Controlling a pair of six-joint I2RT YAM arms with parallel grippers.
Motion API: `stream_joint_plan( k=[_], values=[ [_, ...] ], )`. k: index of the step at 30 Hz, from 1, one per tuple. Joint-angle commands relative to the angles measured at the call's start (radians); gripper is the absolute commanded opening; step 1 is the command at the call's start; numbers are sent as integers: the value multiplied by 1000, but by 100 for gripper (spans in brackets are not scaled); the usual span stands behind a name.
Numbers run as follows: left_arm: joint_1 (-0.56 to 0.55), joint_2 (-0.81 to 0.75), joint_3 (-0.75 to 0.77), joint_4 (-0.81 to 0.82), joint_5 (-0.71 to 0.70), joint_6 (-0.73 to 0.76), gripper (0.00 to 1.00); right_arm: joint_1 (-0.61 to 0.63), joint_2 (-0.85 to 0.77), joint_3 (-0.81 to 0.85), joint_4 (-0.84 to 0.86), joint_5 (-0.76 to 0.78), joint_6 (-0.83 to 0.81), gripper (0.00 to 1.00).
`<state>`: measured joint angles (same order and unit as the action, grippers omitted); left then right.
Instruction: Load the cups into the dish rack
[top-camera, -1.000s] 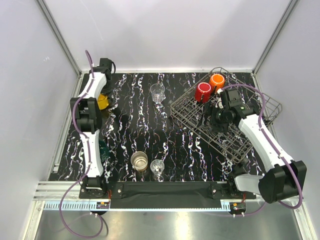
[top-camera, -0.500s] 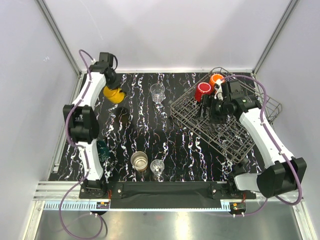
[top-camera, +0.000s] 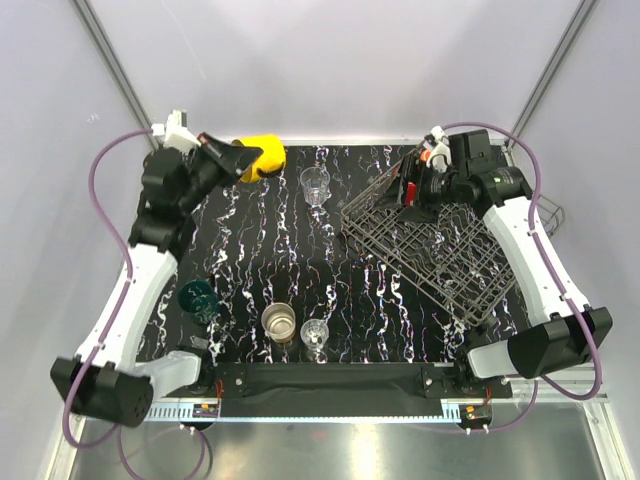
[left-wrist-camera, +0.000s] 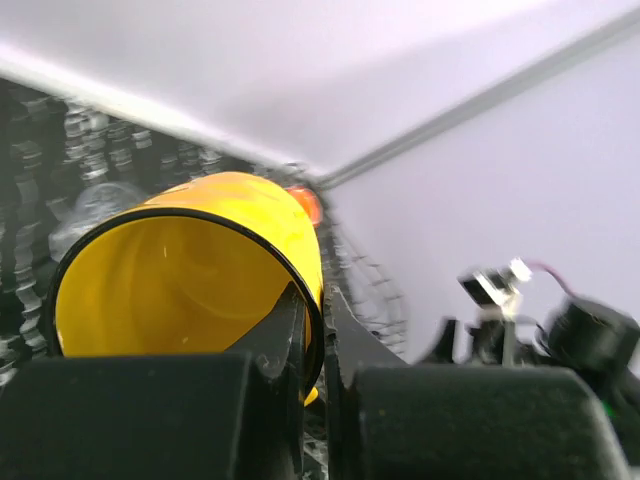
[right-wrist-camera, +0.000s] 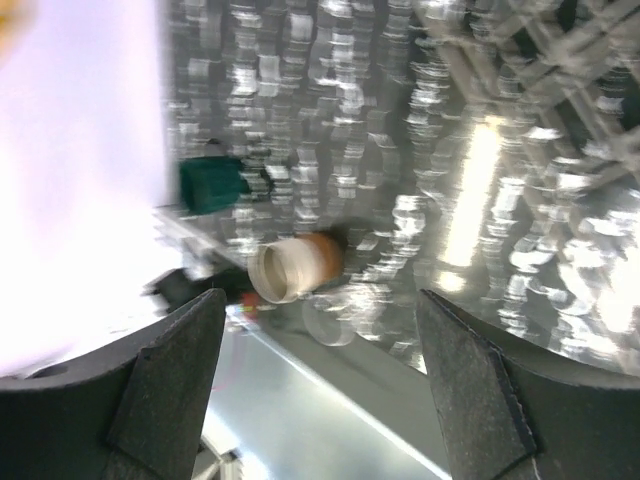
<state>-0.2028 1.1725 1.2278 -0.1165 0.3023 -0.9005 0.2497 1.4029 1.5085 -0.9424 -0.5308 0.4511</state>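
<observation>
One yellow mug, nipped tight by left pincer.

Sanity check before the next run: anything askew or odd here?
The dish rack sits diagonal to the table edges, its side basket past the right edge. The left gripper pinches the yellow mug by its rim, mug lying sideways in the air. Nothing spilled.

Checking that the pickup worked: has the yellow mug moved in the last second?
Yes. The yellow mug, held by the left gripper, shifted rightward and back, nearer the far clear glass.
</observation>
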Motion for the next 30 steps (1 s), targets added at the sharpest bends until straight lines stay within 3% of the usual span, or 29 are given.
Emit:
stream_joint_plan(
  k=[1,5,6,11,12,22,30],
  values=[
    [0,-111,-126,406,118,-107,0,-1,-18,93,79,-179,143,83],
    [-6,-111,-140,618,199,-147,0,-1,-12,127,288,-328,346,83],
    [-10,-105,-137,647,202,-162,0,-1,-10,122,351,-392,474,83],
    [-53,-67,-88,771,190,-161,0,19,-9,-1,912,-475,941,81],
    [-64,-60,-79,775,195,-141,0,26,-2,4,932,-472,1004,80],
    [-224,-36,-54,759,138,-94,0,186,73,130,912,-390,1008,75],
    [-253,-20,-63,781,87,-107,0,235,96,113,903,-377,999,61]
  ],
)
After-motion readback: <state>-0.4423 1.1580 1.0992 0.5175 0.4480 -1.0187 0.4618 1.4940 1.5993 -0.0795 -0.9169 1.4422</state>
